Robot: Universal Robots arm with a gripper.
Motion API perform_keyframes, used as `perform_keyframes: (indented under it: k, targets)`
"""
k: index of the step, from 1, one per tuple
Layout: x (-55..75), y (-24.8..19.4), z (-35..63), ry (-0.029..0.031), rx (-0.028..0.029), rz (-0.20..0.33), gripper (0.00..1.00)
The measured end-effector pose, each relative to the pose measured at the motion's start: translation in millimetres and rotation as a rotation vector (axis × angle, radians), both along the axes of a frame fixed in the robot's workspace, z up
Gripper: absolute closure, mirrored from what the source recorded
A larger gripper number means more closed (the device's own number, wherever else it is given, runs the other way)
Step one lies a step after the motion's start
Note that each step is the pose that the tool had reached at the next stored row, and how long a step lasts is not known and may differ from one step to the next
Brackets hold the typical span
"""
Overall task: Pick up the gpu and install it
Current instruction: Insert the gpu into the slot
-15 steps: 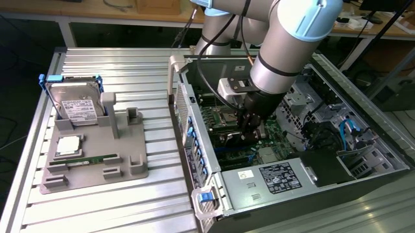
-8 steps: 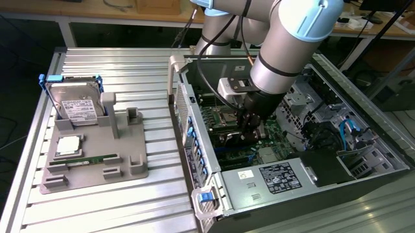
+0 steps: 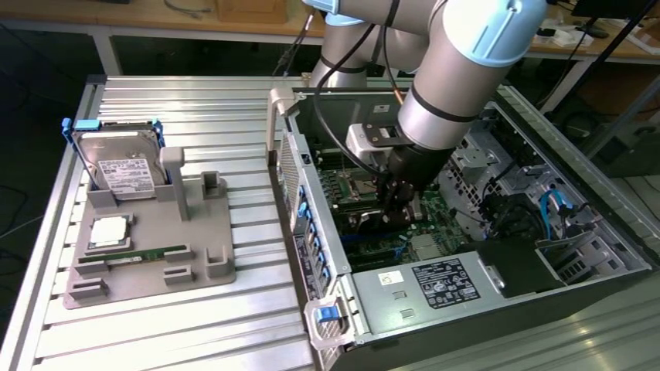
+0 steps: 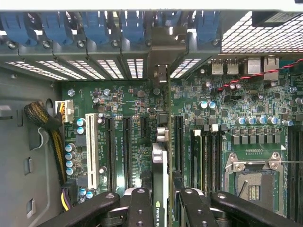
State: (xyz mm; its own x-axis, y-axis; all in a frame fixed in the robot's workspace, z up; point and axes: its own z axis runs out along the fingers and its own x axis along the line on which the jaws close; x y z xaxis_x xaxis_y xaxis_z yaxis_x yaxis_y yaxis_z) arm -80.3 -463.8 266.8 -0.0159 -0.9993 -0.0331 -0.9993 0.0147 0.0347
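The arm reaches steeply down from the far side of the table into the open computer case, which lies on its side toward the exterior view's right. Its wrist points almost straight down, and the gripper is sunk below the case's rim, over the middle of the motherboard.

In the wrist view the gripper is drawn narrow. Its black fingers press on either side of the gpu, which is seen edge-on. The card stands on edge over the dark expansion slots, between the white slot and the CPU socket. Its metal bracket end is up against the case's rear wall, below the blue latches. I cannot tell whether the card is seated in a slot.

A grey fixture near the table's edge at the exterior view's left holds a hard drive and a memory stick.
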Motion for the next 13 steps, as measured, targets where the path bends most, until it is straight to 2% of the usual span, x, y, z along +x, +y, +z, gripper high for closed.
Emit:
perform_keyframes:
  k: [6, 13]
  targets:
    - [0.6, 0.0, 0.0, 0.0091, 0.003, 0.0, 0.73]
    - [0.8, -0.1, 0.0, 0.0109, 0.0031, 0.0, 0.73]
